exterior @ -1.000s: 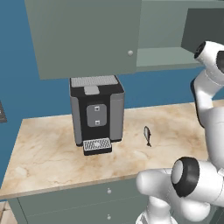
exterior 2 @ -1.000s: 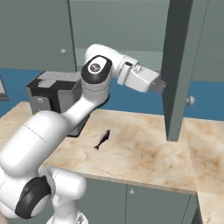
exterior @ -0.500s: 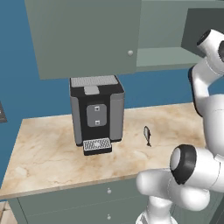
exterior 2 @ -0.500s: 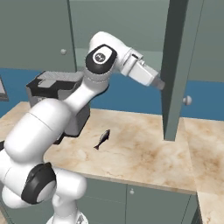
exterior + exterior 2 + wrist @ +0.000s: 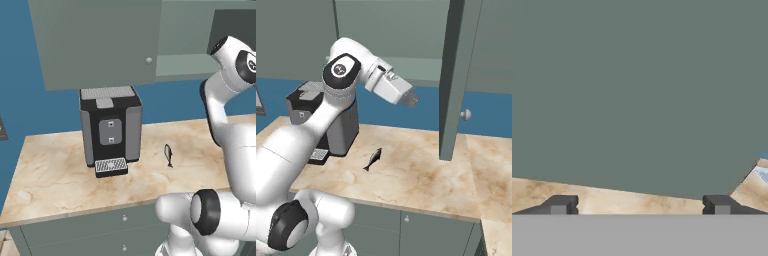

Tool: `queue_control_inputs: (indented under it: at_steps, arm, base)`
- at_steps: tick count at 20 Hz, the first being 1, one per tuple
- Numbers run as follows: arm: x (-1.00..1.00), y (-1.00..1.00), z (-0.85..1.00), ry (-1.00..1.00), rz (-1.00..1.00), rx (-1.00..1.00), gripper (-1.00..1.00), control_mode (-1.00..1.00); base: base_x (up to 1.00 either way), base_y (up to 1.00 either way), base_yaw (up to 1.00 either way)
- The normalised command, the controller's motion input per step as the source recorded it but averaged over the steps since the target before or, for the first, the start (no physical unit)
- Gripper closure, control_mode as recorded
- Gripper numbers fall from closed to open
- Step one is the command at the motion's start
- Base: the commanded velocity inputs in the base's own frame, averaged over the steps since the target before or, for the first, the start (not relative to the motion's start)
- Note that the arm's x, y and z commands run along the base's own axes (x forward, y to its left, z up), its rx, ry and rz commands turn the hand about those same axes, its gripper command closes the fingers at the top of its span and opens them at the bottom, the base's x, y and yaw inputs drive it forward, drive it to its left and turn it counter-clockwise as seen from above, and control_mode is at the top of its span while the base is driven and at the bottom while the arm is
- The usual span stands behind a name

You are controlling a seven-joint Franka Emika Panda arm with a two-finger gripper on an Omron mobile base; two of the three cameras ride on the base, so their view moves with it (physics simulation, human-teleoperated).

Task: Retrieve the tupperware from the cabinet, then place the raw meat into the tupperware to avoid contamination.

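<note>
The cabinet (image 5: 95, 45) hangs above the counter, its left door closed. Its right door (image 5: 456, 75) stands swung open, edge-on in the right base view, with a round knob (image 5: 466, 114). My gripper (image 5: 413, 100) hovers in the air just left of that open door, above the counter. In the hand view my gripper (image 5: 639, 207) is open, fingertips (image 5: 559, 205) far apart with nothing between them, facing a flat grey-green door face (image 5: 637, 90). The raw meat, a small dark fish (image 5: 169, 155) (image 5: 372, 159), lies on the counter right of the coffee machine. The tupperware is hidden.
A black and grey coffee machine (image 5: 110, 130) (image 5: 331, 125) with a grated drip tray (image 5: 111, 166) stands on the beige marble counter (image 5: 55, 175) (image 5: 421, 180). Grey-green drawer fronts (image 5: 100, 225) run below the counter edge. The blue wall is behind.
My hand has drawn back to the left, away from the open door's edge, and the upper arm has shifted. The fish and coffee machine have not moved.
</note>
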Motion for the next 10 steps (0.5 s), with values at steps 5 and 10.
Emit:
queue_control_inputs:
  at_steps: [5,10]
  arm:
    - [-0.50,0.63,-0.03,-0.02,0.11,-0.02,-1.00,-1.00]
    - [-0.41,0.64,0.00,0.00,0.20,-0.02,-1.00,-1.00]
  base:
    - [0.00,0.00,0.00]
    - [0.00,0.00,0.00]
